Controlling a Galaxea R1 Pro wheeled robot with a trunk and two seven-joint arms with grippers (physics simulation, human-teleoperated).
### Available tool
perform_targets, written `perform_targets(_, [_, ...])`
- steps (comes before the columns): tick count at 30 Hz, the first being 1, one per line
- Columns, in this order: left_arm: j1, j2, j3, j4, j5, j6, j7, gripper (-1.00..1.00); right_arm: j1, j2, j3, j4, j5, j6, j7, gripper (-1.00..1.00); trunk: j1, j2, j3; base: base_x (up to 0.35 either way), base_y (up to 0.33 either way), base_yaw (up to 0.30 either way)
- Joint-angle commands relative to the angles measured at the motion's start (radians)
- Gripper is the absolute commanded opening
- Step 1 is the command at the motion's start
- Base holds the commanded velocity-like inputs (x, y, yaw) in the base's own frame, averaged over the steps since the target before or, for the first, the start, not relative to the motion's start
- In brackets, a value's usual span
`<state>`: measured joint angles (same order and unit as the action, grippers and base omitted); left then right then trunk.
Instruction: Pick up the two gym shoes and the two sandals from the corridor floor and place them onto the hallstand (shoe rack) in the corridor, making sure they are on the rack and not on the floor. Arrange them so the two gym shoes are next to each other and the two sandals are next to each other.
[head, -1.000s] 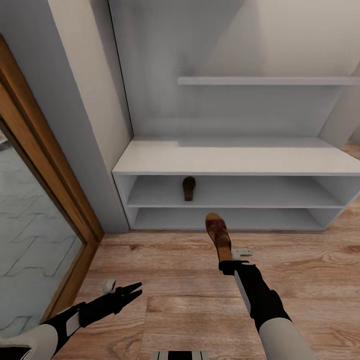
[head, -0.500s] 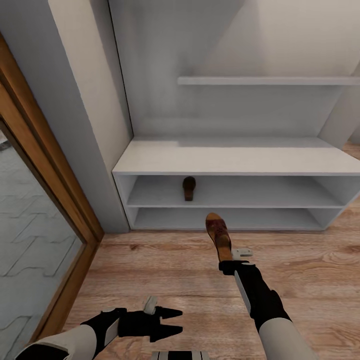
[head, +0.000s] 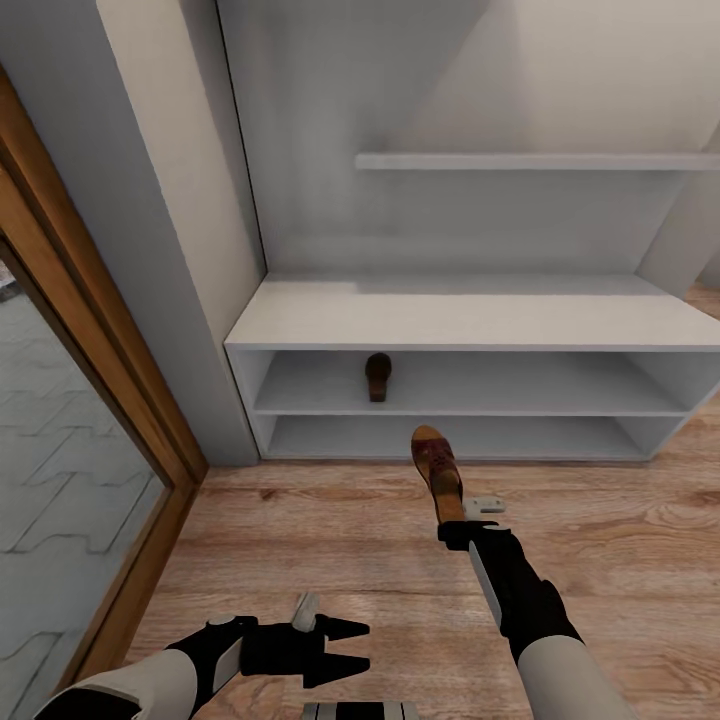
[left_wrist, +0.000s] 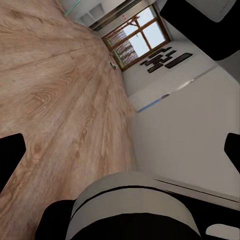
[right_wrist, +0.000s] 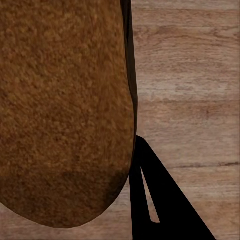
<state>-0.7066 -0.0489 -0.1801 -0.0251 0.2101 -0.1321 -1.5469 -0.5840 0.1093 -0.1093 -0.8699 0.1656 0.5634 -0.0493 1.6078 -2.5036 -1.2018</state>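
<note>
We see the right gripper (head: 462, 522) clamped on one sandal (head: 437, 468) by its heel, toe pointing at the hallstand (head: 480, 312), above the corridor floor (head: 300, 530). 2nd sandal (head: 377, 375) sits on the upper open shelf. Left gripper (head: 342, 648) hangs low w/ fingers apart, nothing in it.

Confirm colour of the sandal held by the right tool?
Brown leather, tan-orange insole: sandal in the right tool, clearest in the head view.
</note>
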Motion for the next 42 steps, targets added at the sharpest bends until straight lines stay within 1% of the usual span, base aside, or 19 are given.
perform_targets(1, [-0.001,0.000,-0.009,0.001,0.009,-0.010,-0.001,1.00,0.000,0.001,-0.003,-0.001,0.006,0.006,0.002,-1.00,0.000,0.000,-0.001,0.000,0.000,0.000])
perform_targets(29, [-0.001,0.001,-0.008,0.001,0.010,-0.011,-0.002,1.00,0.000,0.001,-0.003,-0.001,0.008,-0.014,0.001,-1.00,0.000,0.000,-0.001,0.000,0.000,0.000])
perform_targets(34, [-0.001,0.001,-0.008,0.001,0.010,-0.011,-0.002,1.00,0.000,0.001,0.001,0.003,0.009,-0.059,-0.001,-1.00,0.000,0.000,-0.001,0.000,0.000,0.000])
perform_targets(37, [-0.001,0.001,-0.008,0.001,0.010,-0.011,-0.002,1.00,0.000,0.001,0.003,0.006,0.009,-0.076,-0.021,-1.00,0.000,0.000,-0.001,0.000,0.000,0.000])
perform_targets(42, [-0.001,0.001,-0.008,0.001,0.009,-0.011,-0.002,1.00,-0.001,0.001,0.003,0.016,0.008,-0.081,-0.102,-1.00,0.000,0.000,-0.001,0.000,0.000,0.000])
